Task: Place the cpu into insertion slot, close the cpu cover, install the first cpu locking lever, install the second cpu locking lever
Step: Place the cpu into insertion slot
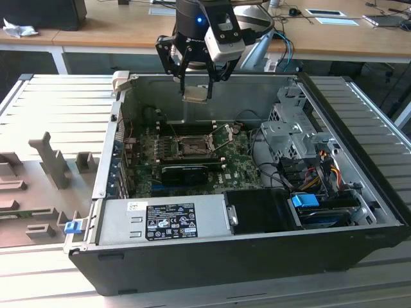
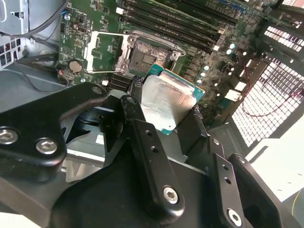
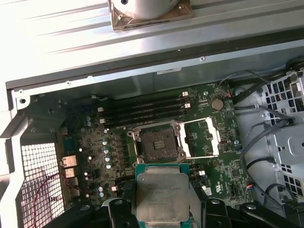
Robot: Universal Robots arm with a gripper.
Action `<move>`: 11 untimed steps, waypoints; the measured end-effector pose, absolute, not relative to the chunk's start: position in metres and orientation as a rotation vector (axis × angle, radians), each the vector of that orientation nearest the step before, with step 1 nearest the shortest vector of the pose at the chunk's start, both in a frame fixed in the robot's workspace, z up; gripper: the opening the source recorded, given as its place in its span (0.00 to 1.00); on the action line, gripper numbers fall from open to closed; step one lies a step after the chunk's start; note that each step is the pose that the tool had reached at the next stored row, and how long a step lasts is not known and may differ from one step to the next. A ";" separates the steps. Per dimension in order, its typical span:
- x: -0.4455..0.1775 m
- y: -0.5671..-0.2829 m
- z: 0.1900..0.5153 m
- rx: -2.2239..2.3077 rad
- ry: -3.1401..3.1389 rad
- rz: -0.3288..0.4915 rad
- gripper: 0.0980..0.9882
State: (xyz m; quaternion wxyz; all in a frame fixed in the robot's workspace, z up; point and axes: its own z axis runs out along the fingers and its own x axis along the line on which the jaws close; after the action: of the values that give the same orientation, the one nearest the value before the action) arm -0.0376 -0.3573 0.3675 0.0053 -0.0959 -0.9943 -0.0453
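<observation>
Far left in the exterior view, grey fixture blocks (image 1: 52,162) sit on the slatted table (image 1: 38,102). Right of them is the open computer case (image 1: 212,263), lying on its side. A power supply (image 1: 164,218) with a white label runs along its near wall and the green motherboard (image 1: 148,183) lies behind that.

The end effector (image 1: 194,90) hangs over the case's far wall, centre of the scene. It is closed on the cpu (image 1: 194,95), pinching two opposite edges. The metal face shows in both wrist views (image 2: 166,102) (image 3: 161,197), and the chip is held clear of the board, touching nothing.

The insertion slot (image 1: 192,147) is empty, a dark square in the middle of the board. It lies below the end effector and a bit toward the near side, almost in line left-right. In the first wrist view the slot (image 3: 156,142) sits just past the chip's far edge, its sides roughly parallel to the chip's. I'd judge the offset as mostly down plus a short shift nearer.

The cpu cover (image 3: 202,137) is flipped open, lying flat beside the slot, window frame up, also seen in the second wrist view (image 2: 105,47).

Further right are the drive cage (image 1: 289,128), a cable bundle (image 1: 314,170) and a blue tab (image 1: 305,200).
</observation>
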 end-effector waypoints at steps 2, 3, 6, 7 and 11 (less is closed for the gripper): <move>-0.038 -0.357 0.367 -0.321 -3.112 -0.142 0.49; -0.038 -0.357 0.367 -0.330 -3.111 -0.142 0.49; -0.038 -0.357 0.367 -0.361 -3.109 -0.142 0.49; -0.038 -0.357 0.367 -0.369 -3.108 -0.142 0.49; -0.038 -0.357 0.367 -0.391 -3.106 -0.142 0.49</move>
State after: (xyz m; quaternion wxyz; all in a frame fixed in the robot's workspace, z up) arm -0.0376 -0.3573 0.3674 0.0041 -0.1247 -0.9911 -0.0454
